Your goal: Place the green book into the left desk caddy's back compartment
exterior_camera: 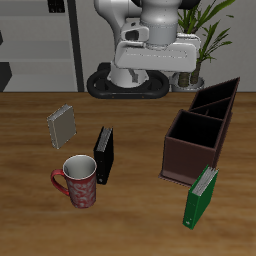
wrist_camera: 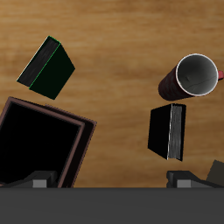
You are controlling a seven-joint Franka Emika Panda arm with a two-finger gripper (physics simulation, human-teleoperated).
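Observation:
The green book (exterior_camera: pixel 200 196) stands upright near the table's front edge, just in front of the left desk caddy (exterior_camera: pixel 176 160), a dark brown box. The caddy's back compartment (exterior_camera: pixel 217 98) is the narrow partitioned part at its far end, behind the large square section. My gripper (exterior_camera: pixel 155 66) hangs high above the back of the table, well away from both. In the wrist view the gripper (wrist_camera: pixel 112 178) is open with nothing between its fingers (wrist_camera: pixel 39 179). Far below it that view shows the green book (wrist_camera: pixel 48 68) and the caddy's rim (wrist_camera: pixel 80 149).
A black book (exterior_camera: pixel 103 155) stands mid-table, and a red mug (exterior_camera: pixel 78 181) sits in front of it. A grey book (exterior_camera: pixel 62 125) is farther back. The wrist view also shows the black book (wrist_camera: pixel 168 131) and the mug (wrist_camera: pixel 194 76).

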